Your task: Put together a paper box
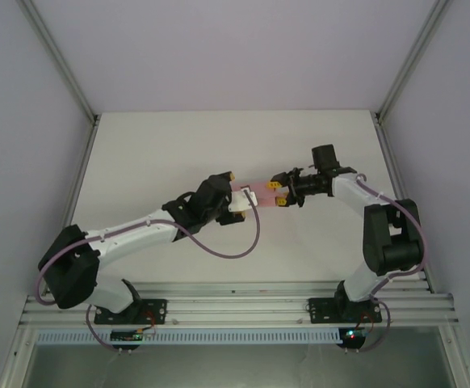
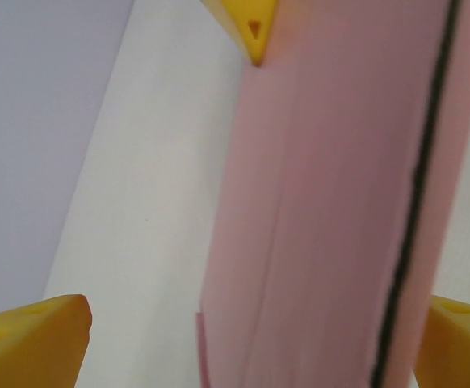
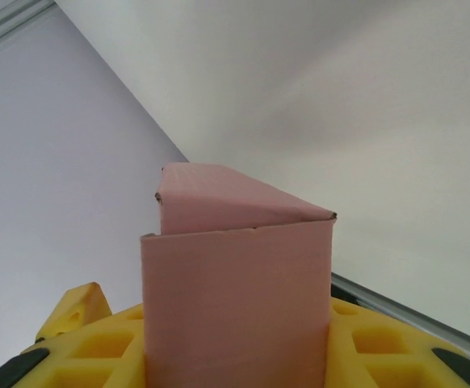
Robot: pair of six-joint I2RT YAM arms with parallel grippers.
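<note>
Top view: the pale-pink paper box [image 1: 249, 194] is held at frame centre over the white counter [image 1: 178, 145], bridged between the left gripper [image 1: 237, 194] and right gripper [image 1: 277, 194]. One arm apparently steadies it so the other can work a flap.

Left wrist view: the box [image 2: 332, 202] runs up the right half. The left gripper's [image 2: 251, 339] jaws stand apart, the lower-left one clear of the card.

Right wrist view: the right gripper's [image 3: 235, 356] jaws are clamped on the box [image 3: 235, 267], folded end up-frame, likely as an anchor for folding.
</note>
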